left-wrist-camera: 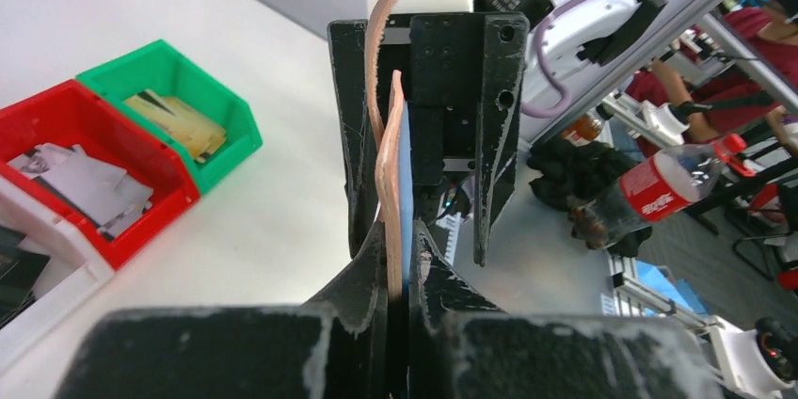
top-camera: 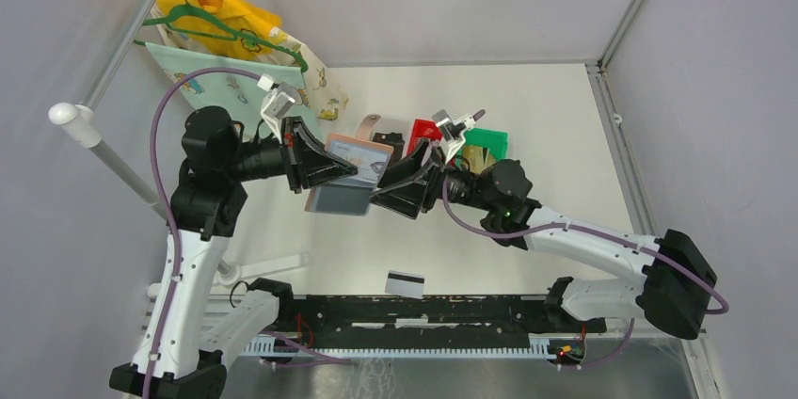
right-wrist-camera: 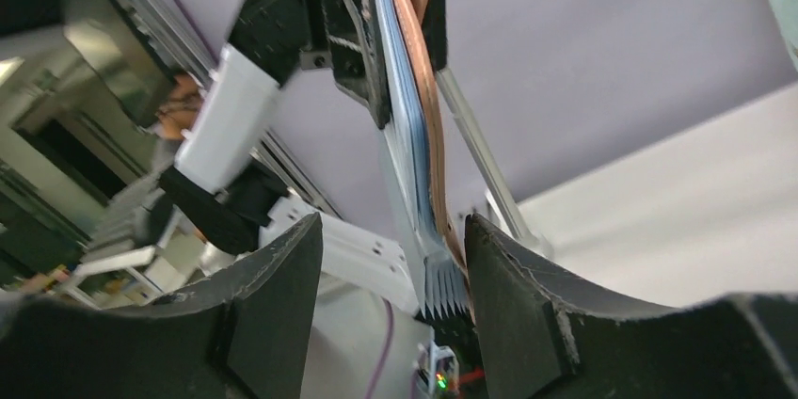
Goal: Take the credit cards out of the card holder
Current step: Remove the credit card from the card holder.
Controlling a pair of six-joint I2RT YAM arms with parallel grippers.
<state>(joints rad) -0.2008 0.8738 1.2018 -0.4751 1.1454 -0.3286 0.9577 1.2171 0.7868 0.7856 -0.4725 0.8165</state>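
Two hands meet above the table (top-camera: 555, 135), with the card holder (top-camera: 350, 173) between them. The left hand (top-camera: 331, 171) is closed tight on the holder, its two fingers pinching one edge so that the reddish-brown leather is held off the table. From the left wrist, the leather shows between the pinching fingers with a light blue layer pressed against one side. The strap curves up and away from that hand.

The right hand (top-camera: 388, 190) faces the left one from the opposite side, its jaws standing apart and gripping nothing. From the right wrist, the holder's free edge, blue sheets beside brown leather, comes down into the gap between those fingers. It sits closer to one finger than the other; whether it touches that finger I cannot tell.

One white card (top-camera: 405, 283) with a dark stripe lies flat on the table, well apart from both hands, on the side toward the arm bases. Beyond the right hand, a red bin (top-camera: 425, 126) and a green bin (top-camera: 489, 140) sit side by side, with flat pieces lying in each. A white bin (left-wrist-camera: 56, 239) touches the red one on its other side.
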